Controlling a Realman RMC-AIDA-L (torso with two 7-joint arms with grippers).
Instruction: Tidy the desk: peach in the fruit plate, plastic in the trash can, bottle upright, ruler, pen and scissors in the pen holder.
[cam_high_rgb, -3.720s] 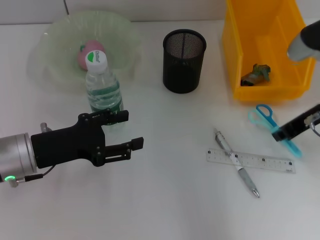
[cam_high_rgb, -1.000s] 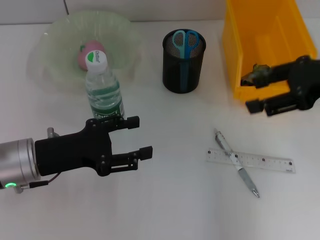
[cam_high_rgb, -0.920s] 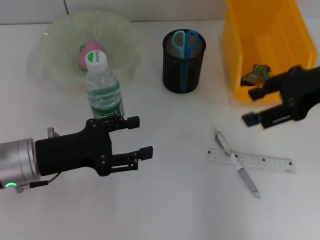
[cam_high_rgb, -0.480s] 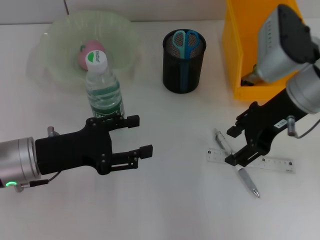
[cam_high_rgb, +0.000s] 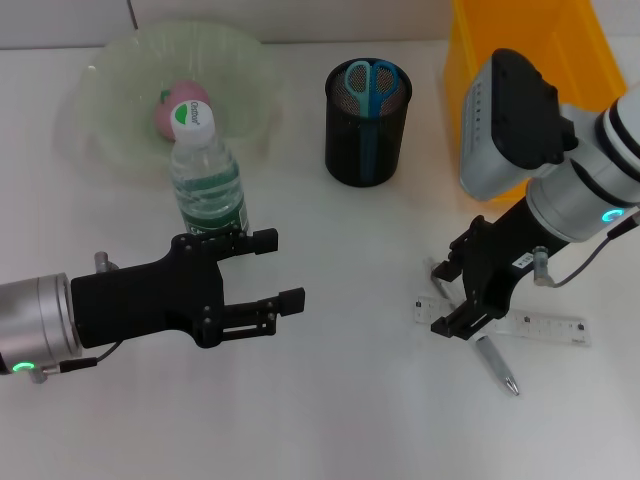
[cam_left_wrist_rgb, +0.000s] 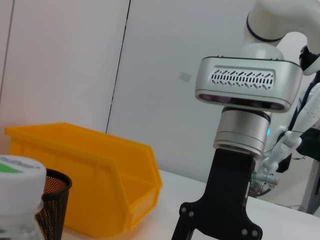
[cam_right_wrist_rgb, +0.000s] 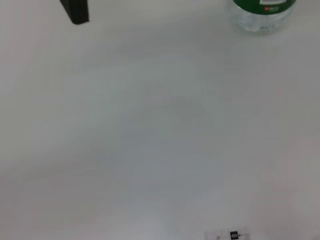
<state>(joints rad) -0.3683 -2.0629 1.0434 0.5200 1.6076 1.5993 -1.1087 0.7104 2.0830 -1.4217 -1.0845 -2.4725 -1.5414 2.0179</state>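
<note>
1. Silver pen (cam_high_rgb: 497, 366) and clear ruler (cam_high_rgb: 545, 328) are lying crossed on the white desk (cam_high_rgb: 340, 420) in the head view. The right gripper (cam_high_rgb: 447, 296) is hanging with its jaws spread and empty right over the pen's upper end. From that gripper the pen's long axis is running toward 5 o'clock and the ruler's toward 3 o'clock. The holder (cam_high_rgb: 368, 122), already carrying the scissors (cam_high_rgb: 369, 78), is sitting toward 11 o'clock from the gripper. The left gripper (cam_high_rgb: 268, 270) is idling open and empty far toward 9 o'clock, just below the upright bottle (cam_high_rgb: 206, 170), so the right arm is clearly the nearer one. The peach (cam_high_rgb: 168, 108) is resting in the plate (cam_high_rgb: 120, 90), and the bin (cam_high_rgb: 470, 80) is partly hidden behind the right arm.

2. In the left wrist view the bottle cap (cam_left_wrist_rgb: 19, 177), holder (cam_left_wrist_rgb: 52, 200) and bin (cam_left_wrist_rgb: 90, 180) are showing, with the right arm's black gripper body (cam_left_wrist_rgb: 220, 220) beyond; its fingertips are lying out of frame.

3. In the right wrist view only the bottle's base (cam_right_wrist_rgb: 262, 14), one dark fingertip of the left gripper (cam_right_wrist_rgb: 75, 11) and a sliver of ruler (cam_right_wrist_rgb: 227, 235) are showing.
</note>
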